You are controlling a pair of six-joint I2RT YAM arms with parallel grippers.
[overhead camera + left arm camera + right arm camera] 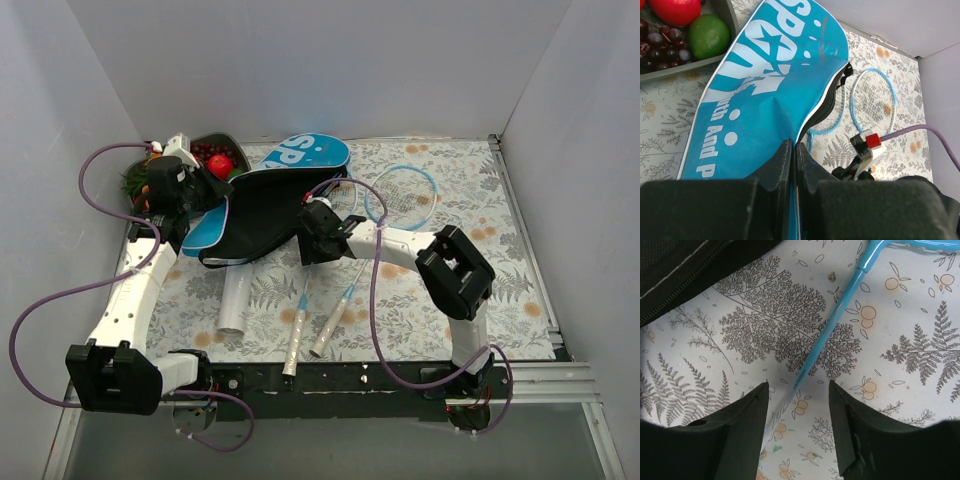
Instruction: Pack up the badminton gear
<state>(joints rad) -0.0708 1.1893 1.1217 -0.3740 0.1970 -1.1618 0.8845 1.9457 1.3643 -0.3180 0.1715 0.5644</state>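
Observation:
The blue bag [300,153] lies at the back with its black inside [262,210] showing. My left gripper [214,192] is shut on the bag's blue flap edge [765,95] and holds it up; the pads [782,155] pinch the fabric. Two light-blue rackets [404,195] lie to the right of the bag, one head partly under it [832,115], with the handles [294,345] near the front edge. My right gripper [313,244] is open just above the mat, straddling a racket's blue shaft [840,305]. The white tube [235,300] lies in front of the bag.
A grey tray of fruit [215,158] stands at the back left, beside the bag; it also shows in the left wrist view [695,69]. White walls close in the left, back and right sides. A purple cable [375,300] loops over the mat by the right arm.

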